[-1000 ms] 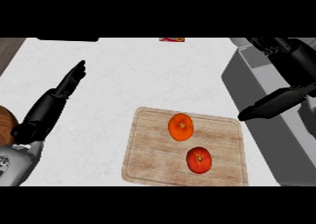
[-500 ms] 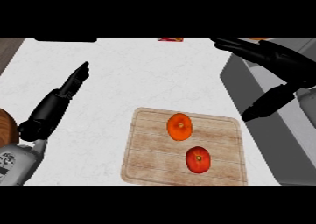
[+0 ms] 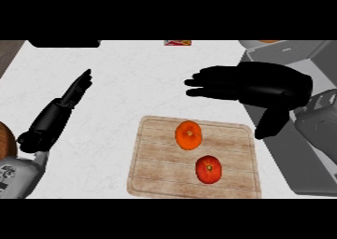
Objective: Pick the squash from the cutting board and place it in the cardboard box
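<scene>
Right hand (image 3: pixel 257 88) hovers over the white counter (image 3: pixel 129 79) just above the cutting board (image 3: pixel 157 163), fingers straight, thumb hanging down, holding nothing. Left hand (image 3: pixel 67 100) rests at the left edge, fingers straight, released. Counter is pale marble; wood strip at far left. Two orange-red items lie apart on the board: squash (image 3: pixel 188 135) upper, a redder one (image 3: pixel 208 169) lower. Grey box-like unit (image 3: pixel 315 154) at right is cut off; can't tell if cardboard. Small red item (image 3: pixel 178 43) at top edge unclear.

The light is bright and even. The counter (image 3: pixel 129 70) looks white without glare. Shadows are hardly visible, and nothing is blurred.
</scene>
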You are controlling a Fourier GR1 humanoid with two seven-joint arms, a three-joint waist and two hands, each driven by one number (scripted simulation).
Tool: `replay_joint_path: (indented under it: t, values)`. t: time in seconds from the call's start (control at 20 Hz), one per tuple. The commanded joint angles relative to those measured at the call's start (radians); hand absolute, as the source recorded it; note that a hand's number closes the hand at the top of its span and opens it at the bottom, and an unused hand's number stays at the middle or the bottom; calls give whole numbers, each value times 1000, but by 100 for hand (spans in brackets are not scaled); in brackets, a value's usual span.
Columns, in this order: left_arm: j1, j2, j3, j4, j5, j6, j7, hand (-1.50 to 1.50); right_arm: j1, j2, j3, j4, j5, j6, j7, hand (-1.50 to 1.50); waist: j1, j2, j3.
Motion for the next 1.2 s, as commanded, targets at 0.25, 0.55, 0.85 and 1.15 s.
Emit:
replay_joint_path:
  t: [0.25, 0.55, 0.85, 1.15]
  values:
    - [38, -10, 31, -15, -36, -16, -7, 0, 11, 103, 95, -248, 140, 163, 365, -150, -7, -3, 0]
    - [-7, -34, 78, 27, -45, -80, -9, 0, 111, 144, 93, -300, 230, 230, 423, -150, -10, 2, 1]
    - [58, -30, 110, -68, -80, -86, 34, 0, 192, 241, 106, -389, 302, 300, 548, -150, -5, -1, 1]
    - [48, -115, 122, -17, -134, -95, 23, 0, 195, 300, 90, -265, 456, 232, 428, -150, -3, 2, 1]
